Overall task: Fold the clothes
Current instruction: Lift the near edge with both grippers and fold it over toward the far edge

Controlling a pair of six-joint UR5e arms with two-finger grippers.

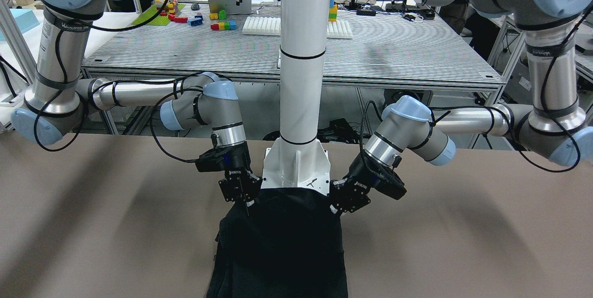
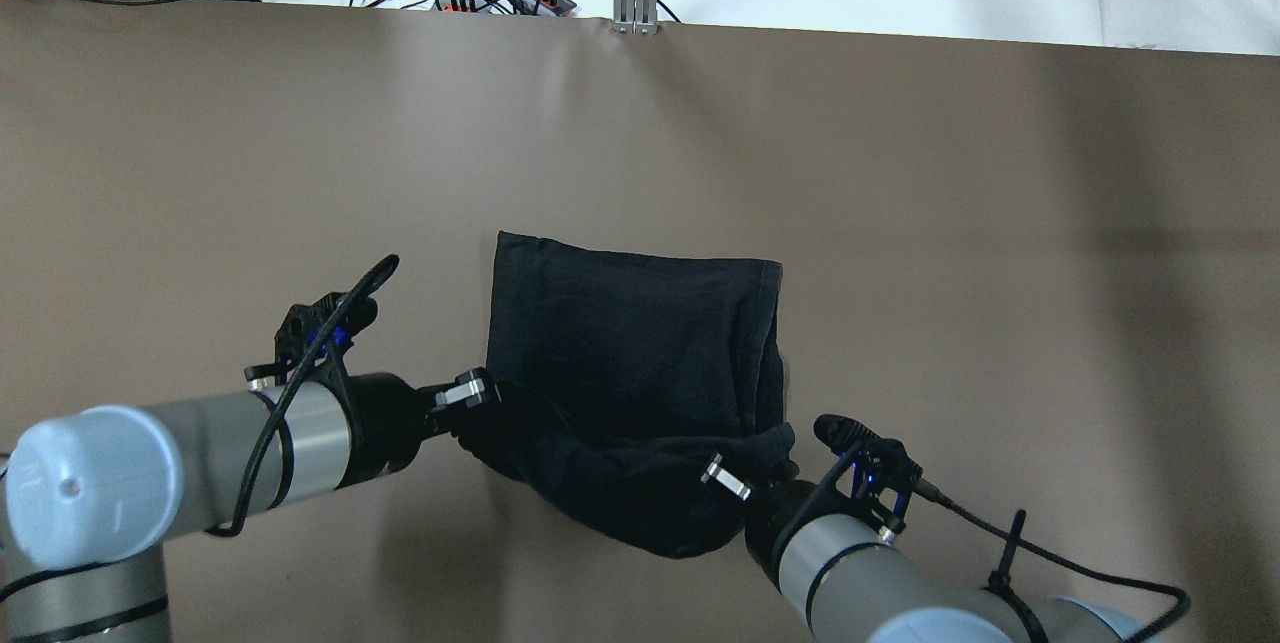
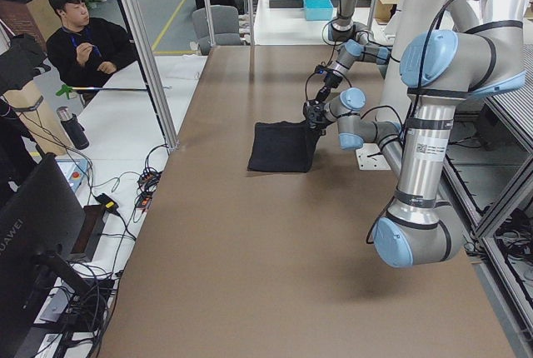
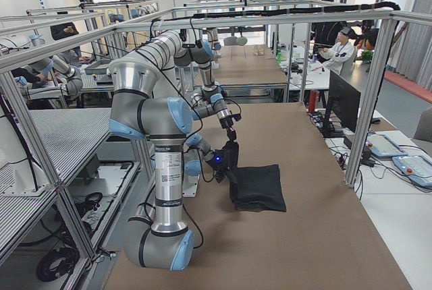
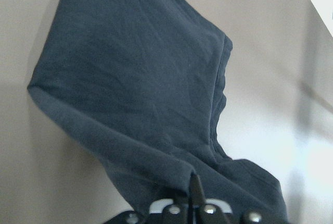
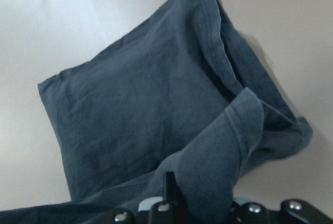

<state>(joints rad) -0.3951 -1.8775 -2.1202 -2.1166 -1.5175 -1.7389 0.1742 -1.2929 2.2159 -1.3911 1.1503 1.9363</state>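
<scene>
Pinching the garment [image 2: 630, 343] by its near edge, one corner per gripper. Clamps the left gripper [image 2: 470, 393] on the corner at the robot's left, cloth caught between closed jaws. Clamps the right gripper [image 2: 725, 478] the same way on the opposite corner, with a fold of hem curling over just beside it in the right wrist view. Holds that edge lifted off the table [image 2: 200, 173], slack between the two grips, sagging in a dark roll toward the robot. Rests the far part flat on the brown top: a roughly square black panel, doubled over, layered hems showing along the side toward the robot's right. Works near the table's middle, straight in front of the white pillar [image 1: 303, 57], lifted edge meeting the foot of its base in the front-facing view. Reaches in low from both sides, wrists tilted down and inward toward the cloth.
</scene>
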